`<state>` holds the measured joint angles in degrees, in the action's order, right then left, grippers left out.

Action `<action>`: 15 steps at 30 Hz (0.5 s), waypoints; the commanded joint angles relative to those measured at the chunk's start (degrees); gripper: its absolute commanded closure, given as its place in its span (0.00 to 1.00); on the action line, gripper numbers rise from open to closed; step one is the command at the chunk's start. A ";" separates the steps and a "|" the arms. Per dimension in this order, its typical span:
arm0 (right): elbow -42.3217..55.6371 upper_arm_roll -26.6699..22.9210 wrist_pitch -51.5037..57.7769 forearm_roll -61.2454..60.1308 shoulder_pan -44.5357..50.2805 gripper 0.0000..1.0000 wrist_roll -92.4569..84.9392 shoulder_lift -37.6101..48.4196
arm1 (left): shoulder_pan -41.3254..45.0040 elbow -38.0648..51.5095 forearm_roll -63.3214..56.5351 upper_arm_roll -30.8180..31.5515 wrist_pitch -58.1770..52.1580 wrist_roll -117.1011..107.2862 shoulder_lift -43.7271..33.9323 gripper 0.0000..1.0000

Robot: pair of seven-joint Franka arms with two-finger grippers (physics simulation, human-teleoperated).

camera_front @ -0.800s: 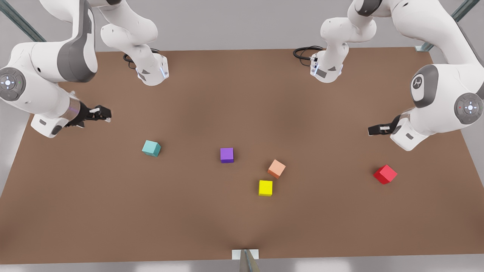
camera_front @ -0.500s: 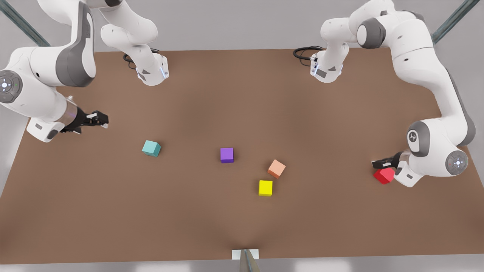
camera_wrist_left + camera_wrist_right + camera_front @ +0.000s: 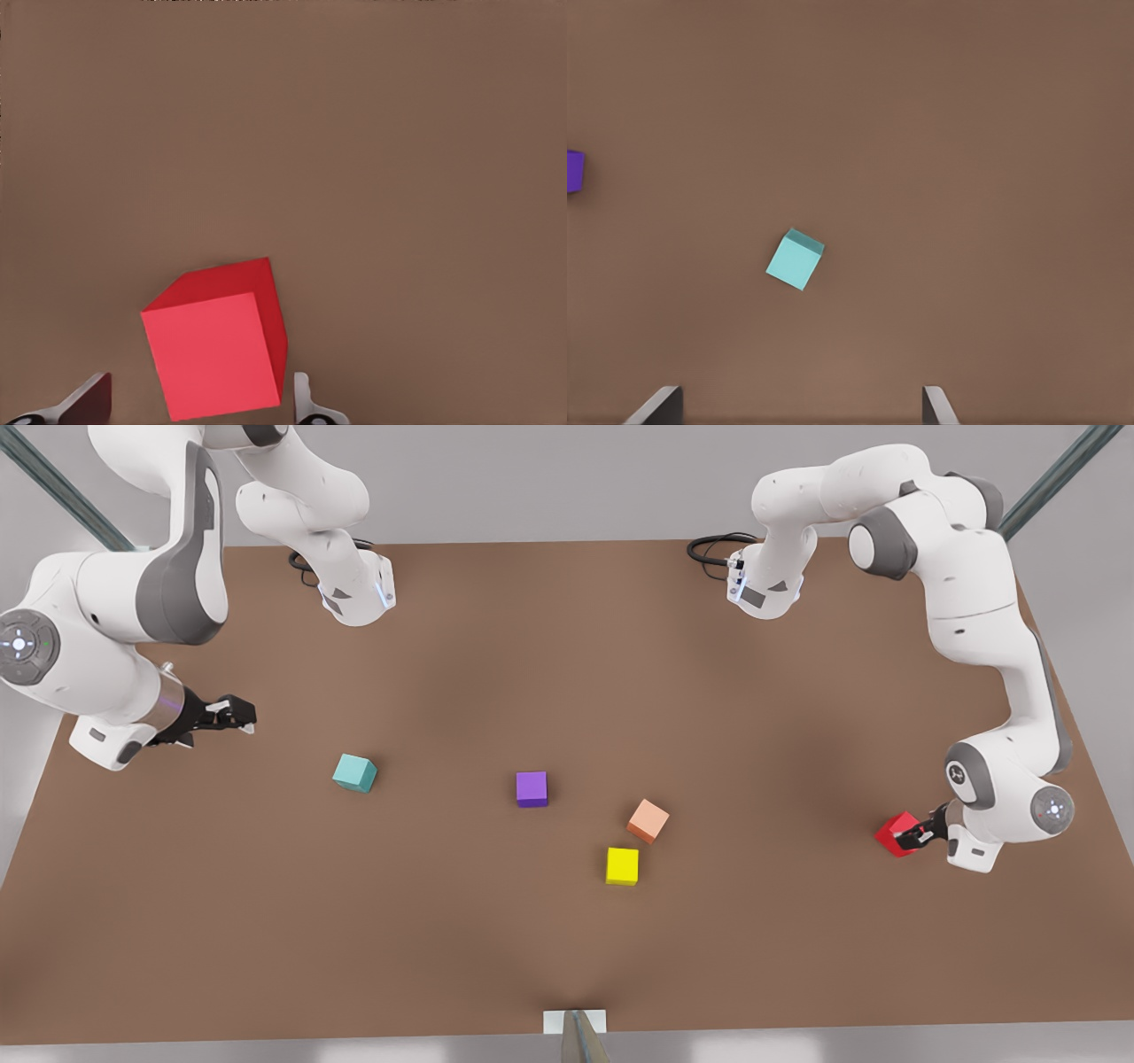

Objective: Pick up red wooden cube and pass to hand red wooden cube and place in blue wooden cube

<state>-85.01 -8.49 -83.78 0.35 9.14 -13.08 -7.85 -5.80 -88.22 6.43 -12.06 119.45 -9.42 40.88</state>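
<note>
We are seeing the left gripper (image 3: 913,837) lowering, fingers spread around the small red wooden cube (image 3: 897,833); the right gripper (image 3: 232,715) is waiting open.

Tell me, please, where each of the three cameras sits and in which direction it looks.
Front view: high over the table, looking down at both arms, five cubes, the left gripper at the red wooden cube and the right gripper waiting.
Left wrist view: on the left arm, looking down at the red wooden cube between its open fingertips.
Right wrist view: on the right arm, looking down at the blue wooden cube; open fingertips show.
Shared: front and right wrist views both show the blue wooden cube and the purple cube.
</note>
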 commanded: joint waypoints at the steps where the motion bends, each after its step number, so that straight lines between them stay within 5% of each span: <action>1: 0.02 -0.04 -0.07 -0.08 0.00 0.00 -0.98 -0.06 | -0.09 -0.20 0.07 -0.07 6.33 -5.96 0.60 0.00; 15: -0.15 -0.04 0.02 0.18 0.00 0.00 -1.25 -0.50 | -0.44 -0.90 1.57 0.01 8.35 -7.89 5.26 0.00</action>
<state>-85.19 -8.49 -83.80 0.49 9.14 -13.73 -8.38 -6.24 -89.14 8.03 -12.04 126.66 -13.53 45.85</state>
